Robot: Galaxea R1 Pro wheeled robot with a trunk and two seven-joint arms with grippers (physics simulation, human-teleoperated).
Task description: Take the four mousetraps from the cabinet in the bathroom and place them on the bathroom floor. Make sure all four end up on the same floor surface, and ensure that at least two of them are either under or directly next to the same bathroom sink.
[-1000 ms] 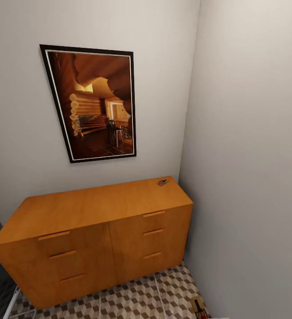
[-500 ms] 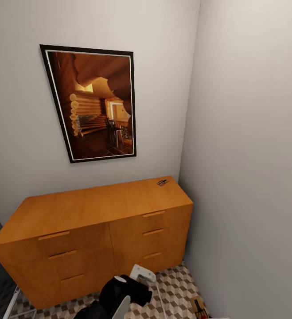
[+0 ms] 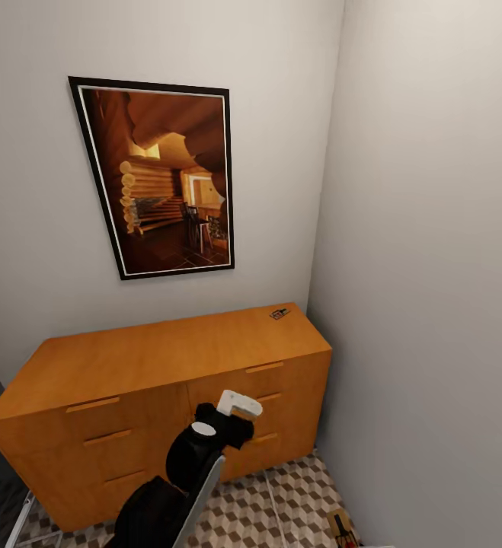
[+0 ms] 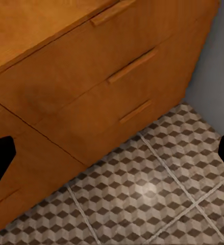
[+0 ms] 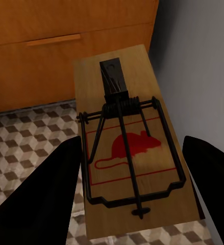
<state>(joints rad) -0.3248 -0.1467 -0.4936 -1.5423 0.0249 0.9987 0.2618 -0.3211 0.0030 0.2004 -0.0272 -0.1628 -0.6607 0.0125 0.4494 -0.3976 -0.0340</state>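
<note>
While the left claw (image 4: 112, 158) is hanging wide open in front of the cabinet's (image 3: 151, 358) right-hand drawers, one mousetrap (image 3: 279, 313) is lying on the cabinet top at its far right corner, at about one o'clock from that claw in the head view. The arm is probably heading for it. To do that well, the claw is needing to clear the front edge of the top first, then come down from above with its fingers straddling the slab's narrow width, keeping off the wire bar. The trap is thin and flat, so the fingertips must nearly touch the wood before closing.

Another mousetrap (image 5: 134, 143) is sitting between the dark fingers of the right claw (image 5: 132, 168), low over the patterned floor (image 4: 142, 189) by the wall; I cannot tell whether those fingers are pinching it or merely flanking it.
</note>
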